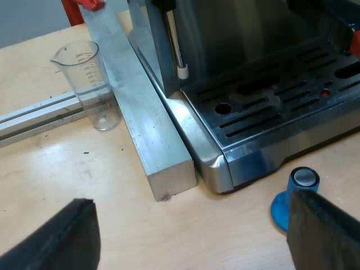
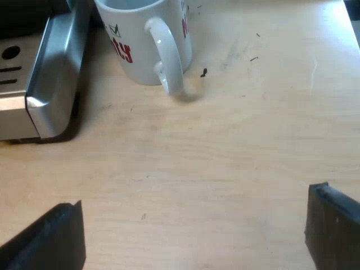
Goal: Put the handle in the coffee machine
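Observation:
The espresso machine stands on the wooden table, its slotted drip tray and steam wand showing. A small red end shows at the machine's front, above the tray. A blue tamper sits on the table by the tray's corner, just beyond one finger. My left gripper is open over bare table with nothing between its fingers. My right gripper is open too, above bare wood, near the machine's corner and a white mug.
A clear measuring glass stands beside a long aluminium bar that lies along the machine's side. A metal rail runs behind the glass. The mug with red lettering stands upright close to the machine's corner. A red clamp shows at the bar's far end.

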